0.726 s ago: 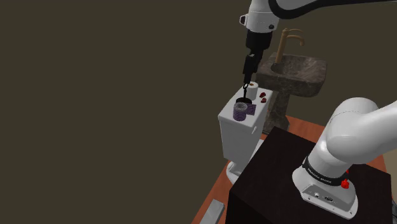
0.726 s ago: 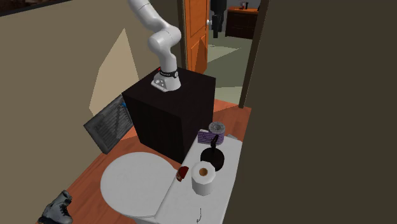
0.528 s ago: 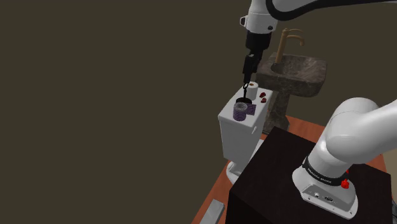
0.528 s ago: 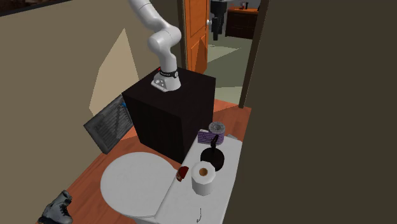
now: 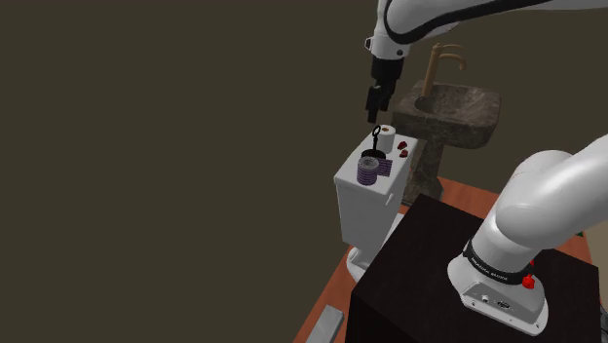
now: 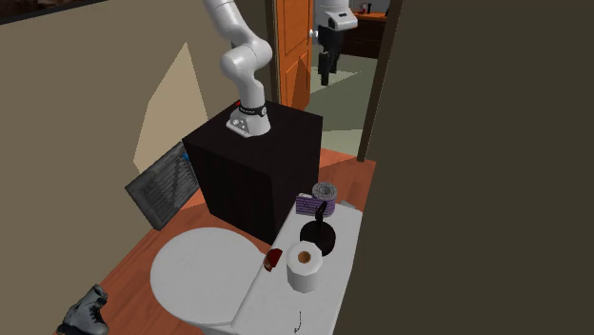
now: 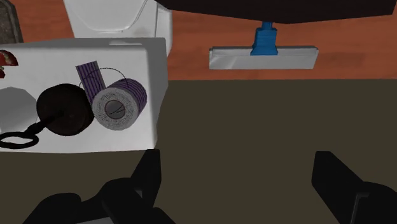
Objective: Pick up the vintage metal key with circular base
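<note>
My gripper [image 5: 373, 105] has moved toward the tank, fingers [image 7: 149, 173] wide and empty. Key [image 5: 371, 152] stays on the tank [image 5: 353, 187], six o'clock from me in shoulder view. Grasp likely needs redoing.

In the wrist view the key [image 7: 62, 109] runs out at the picture's edge at its ring end. The red object [image 7: 6, 58] on the far side of it on the toilet tank [image 7: 151, 76] is mostly cropped. The blue handle [image 7: 266, 39] on the floor passes under the dark stand [image 7: 286, 7], its far end hidden. The tool [image 7: 236, 167] has its finger roots cut off. In the second exterior view the arm [image 6: 238, 57] leaves the top edge mid-span, and the bottom edge crops the shoe [image 6: 86, 310] and the tank's near end.
</note>
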